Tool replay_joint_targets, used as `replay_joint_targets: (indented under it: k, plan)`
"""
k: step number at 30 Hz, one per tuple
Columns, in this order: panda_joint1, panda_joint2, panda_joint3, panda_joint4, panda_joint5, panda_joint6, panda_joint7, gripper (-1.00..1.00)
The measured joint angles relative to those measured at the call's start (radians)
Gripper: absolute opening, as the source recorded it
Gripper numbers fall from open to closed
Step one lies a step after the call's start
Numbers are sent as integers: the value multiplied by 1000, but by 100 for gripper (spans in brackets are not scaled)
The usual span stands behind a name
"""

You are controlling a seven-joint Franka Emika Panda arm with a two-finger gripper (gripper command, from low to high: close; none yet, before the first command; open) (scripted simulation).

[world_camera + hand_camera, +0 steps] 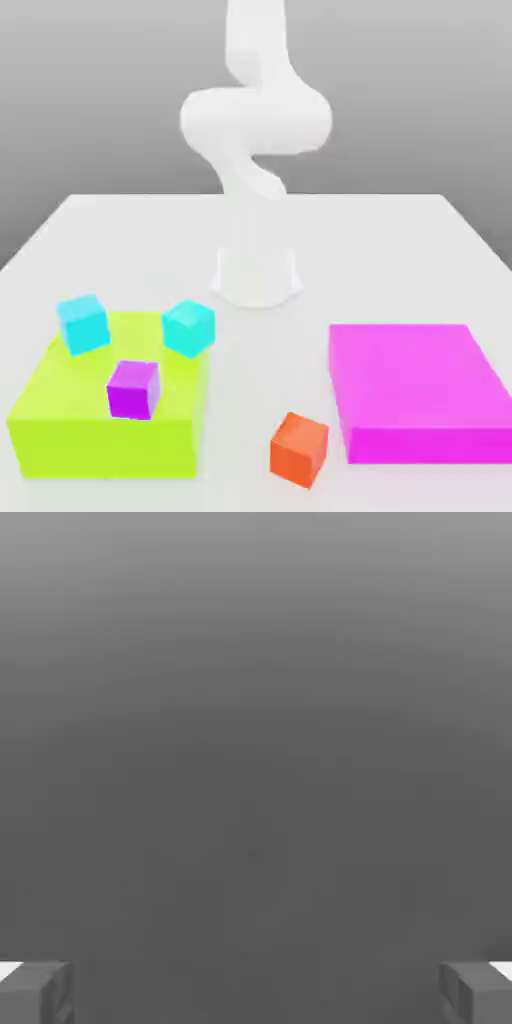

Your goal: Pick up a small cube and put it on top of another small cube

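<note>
White arm (255,130) rises from its base at centre frame in the exterior view, folded over at the top, well apart from every block.

Hand (256,992): jaws wide, nothing between them. In the hand view the two grey fingertips (35,992) sit at opposite lower corners, with plain grey background between them.

White bench (400,250) layout, exterior view:
- Lime slab (60,425), lower left of frame, flat on the bench.
- Magenta slab (420,385), lower right, flat, well apart from the lime one.
- Purple cube (134,389) on top of the lime slab, near its front edge, slightly rotated.
- Left cyan cube (83,323) at the lime slab's back left corner, tilted. Cannot tell how much of it rests on the slab.
- Right cyan cube (189,327) at the slab's back right corner, also tilted, overhanging or just beside the edge; cannot tell which.
- Orange cube (299,449) on the bare bench, lower centre, between the two slabs, closer to the magenta one but not touching it, rotated.

No cube sits on another cube. The two cyan cubes are apart, with the purple one in front of and between them.
</note>
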Motion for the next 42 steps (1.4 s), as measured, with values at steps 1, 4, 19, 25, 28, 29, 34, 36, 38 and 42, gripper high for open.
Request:
replay_joint_targets:
  k: [1, 4, 19, 25, 28, 29, 34, 36, 38, 42]
  plan:
    - [-10, 39, 14, -14, -3, 20, 27, 0]
    - [-36, 151, 52, -53, -13, 75, 106, 0]
    - [-86, 695, 167, -246, -87, 345, 507, 0]
    - [-54, 910, 149, -287, -108, 475, 619, 0]
    - [-14, 1018, 98, -269, -157, 561, 660, 0]
    - [-1, 1046, 82, -264, -169, 584, 669, -100]
    - [-1, 1046, 82, -264, -171, 586, 671, -100]
    - [2, 1049, 79, -264, -169, 588, 669, -100]
    - [-17, 995, 104, -274, -141, 545, 648, -100]
    - [-40, 856, 138, -301, -74, 434, 593, -100]
